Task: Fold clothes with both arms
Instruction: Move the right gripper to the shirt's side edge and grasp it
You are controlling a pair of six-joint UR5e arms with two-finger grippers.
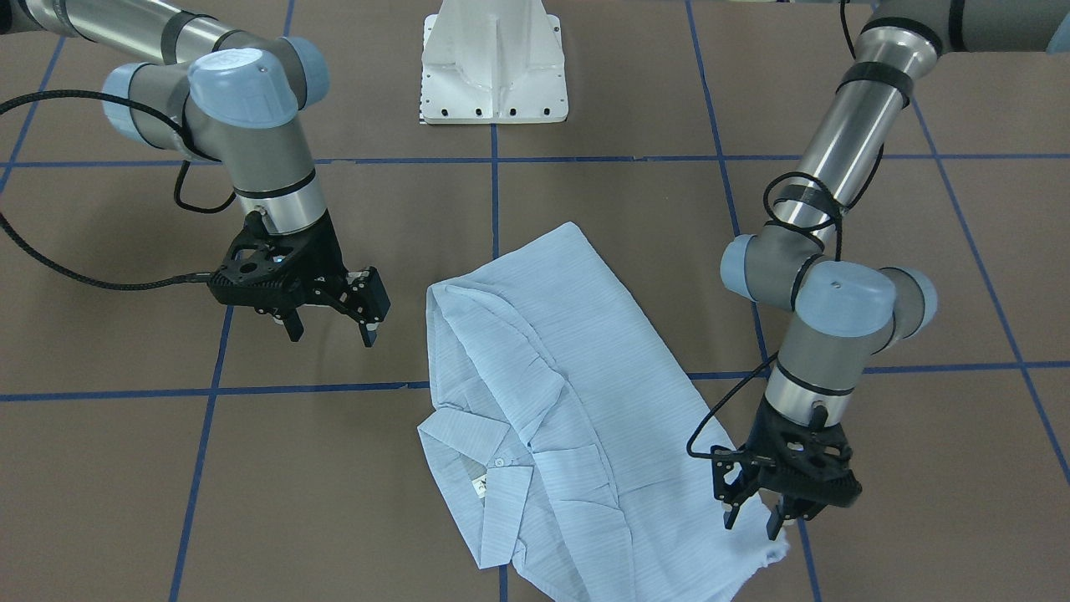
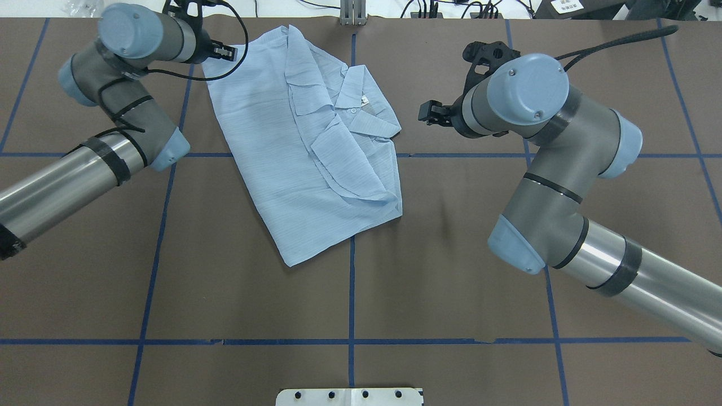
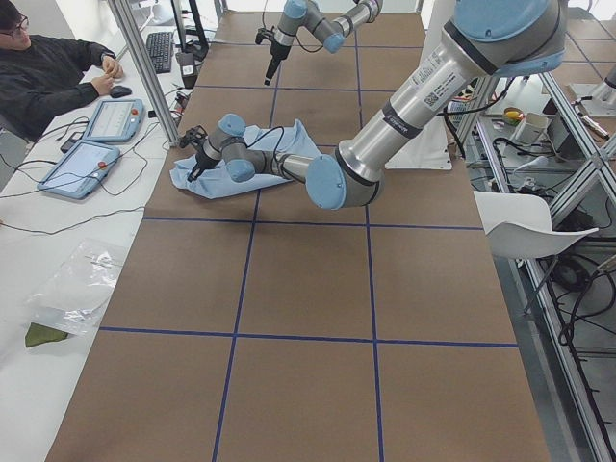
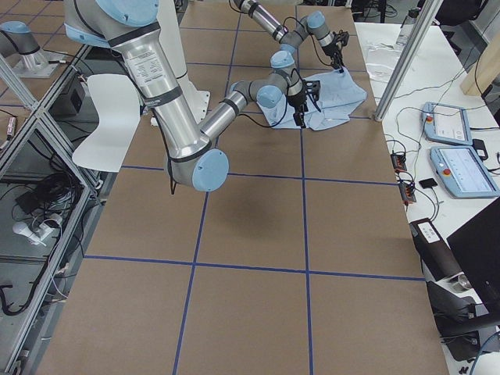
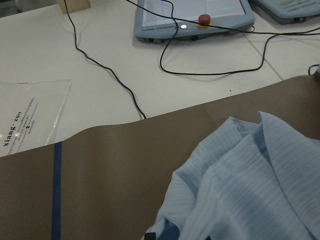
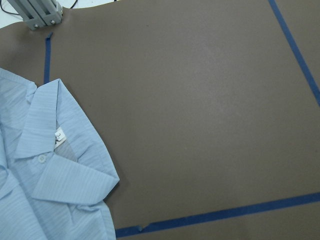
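The light-blue striped shirt (image 1: 577, 368) lies partly folded mid-table, collar and neck label (image 1: 481, 487) facing up; it also shows in the overhead view (image 2: 293, 169). My left gripper (image 1: 751, 524) hangs open just over the shirt's corner near the table's far edge, with nothing held; it also shows in the overhead view (image 2: 224, 52). The left wrist view shows rumpled shirt cloth (image 5: 250, 190) below it. My right gripper (image 1: 330, 328) is open and empty, above bare table beside the shirt's other side (image 2: 431, 113). The right wrist view shows the collar (image 6: 55, 165).
The white pedestal base (image 1: 493, 67) stands at the robot's side. Blue tape lines (image 1: 493, 192) grid the brown table. Beyond the far edge are teach pendants (image 5: 192, 15), cables (image 5: 105, 70) and a seated operator (image 3: 48, 67).
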